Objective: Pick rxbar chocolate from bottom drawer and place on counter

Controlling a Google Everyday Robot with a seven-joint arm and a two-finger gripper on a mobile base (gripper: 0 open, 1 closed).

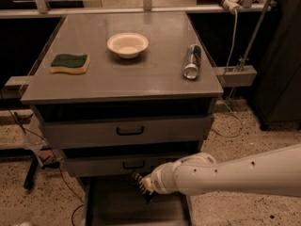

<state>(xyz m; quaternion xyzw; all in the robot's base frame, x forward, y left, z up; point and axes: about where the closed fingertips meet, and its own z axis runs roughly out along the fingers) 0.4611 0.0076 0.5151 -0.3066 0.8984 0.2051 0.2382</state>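
My gripper hangs low at the front of the cabinet, just over the open bottom drawer and below the middle drawer's front. It is shut on the rxbar chocolate, a small black piece with pale lines that sticks out up and to the left from the tip. My white arm reaches in from the lower right. The drawer's grey floor shows nothing else lying on it. The grey counter lies above, on top of the cabinet.
On the counter sit a green-and-yellow sponge at the left, a white bowl in the middle and a silver-blue can lying at the right. Two shut drawers with black handles stand above the gripper.
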